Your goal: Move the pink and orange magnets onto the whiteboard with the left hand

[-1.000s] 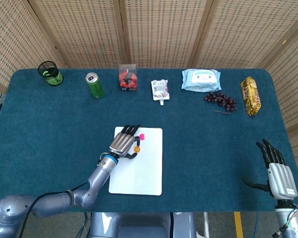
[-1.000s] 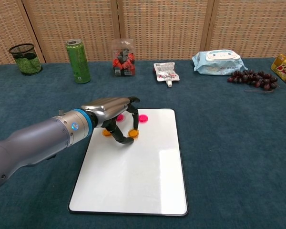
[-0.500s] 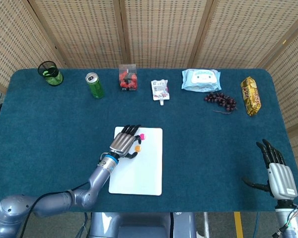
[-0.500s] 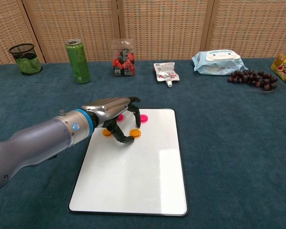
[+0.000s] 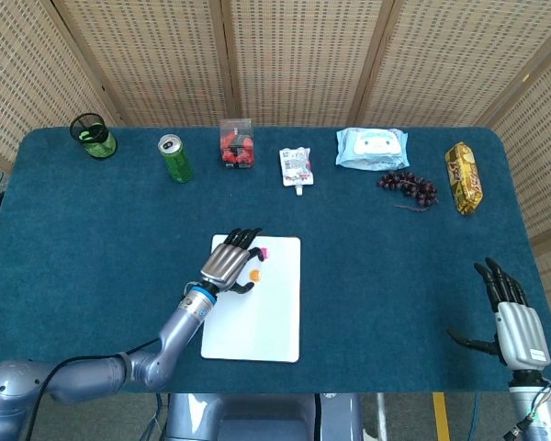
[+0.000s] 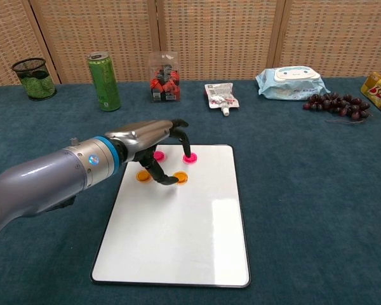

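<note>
The whiteboard (image 6: 178, 241) lies flat on the blue table, seen in the head view as whiteboard (image 5: 257, 317). On its top part sit two pink magnets (image 6: 190, 158) (image 6: 159, 154) and two orange magnets (image 6: 180, 178) (image 6: 143, 176). The head view shows only one orange magnet (image 5: 254, 274) and one pink magnet (image 5: 263, 252). My left hand (image 6: 153, 141) hovers over the board's upper left corner with its fingers arched and apart, holding nothing. Its thumb tip is beside the right orange magnet. My right hand (image 5: 514, 317) hovers above the near right table edge, fingers spread.
Along the back stand a black mesh cup (image 6: 33, 77), a green can (image 6: 103, 81), a clear box of red items (image 6: 163, 76), a small pouch (image 6: 220, 96), a wipes pack (image 6: 289, 81), grapes (image 6: 336, 105) and a yellow snack bag (image 5: 464, 176).
My left hand has lifted off the right orange magnet and drawn back a little to the left. That magnet stays on the whiteboard. The right hand has not moved.
</note>
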